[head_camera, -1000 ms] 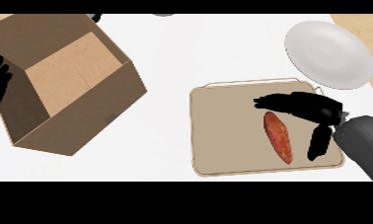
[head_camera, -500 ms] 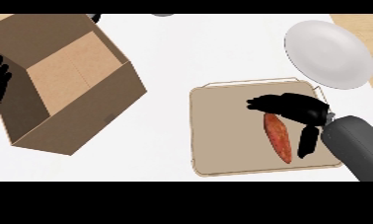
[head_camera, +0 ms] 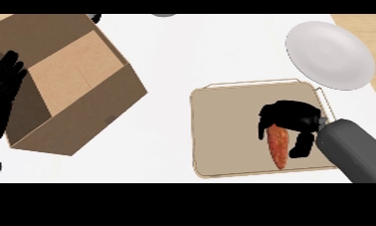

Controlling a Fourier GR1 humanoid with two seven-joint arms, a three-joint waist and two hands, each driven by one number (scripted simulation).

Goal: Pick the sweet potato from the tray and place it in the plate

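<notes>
Head view: the right hand [head_camera: 292,119] curls down over the upper end of the long orange sweet potato [head_camera: 277,146], which lies on the flat tan tray [head_camera: 220,135]. Only one end looks covered, so it may pivot or slip before reaching the round white plate [head_camera: 328,54]. The left hand [head_camera: 10,83] rests open beside the brown cardboard box [head_camera: 70,85].

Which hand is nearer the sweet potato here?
Right. The right hand is over the sweet potato's upper end on the tray, fingers curled down around it. The left hand rests open at the far left edge, beside the cardboard box.
</notes>
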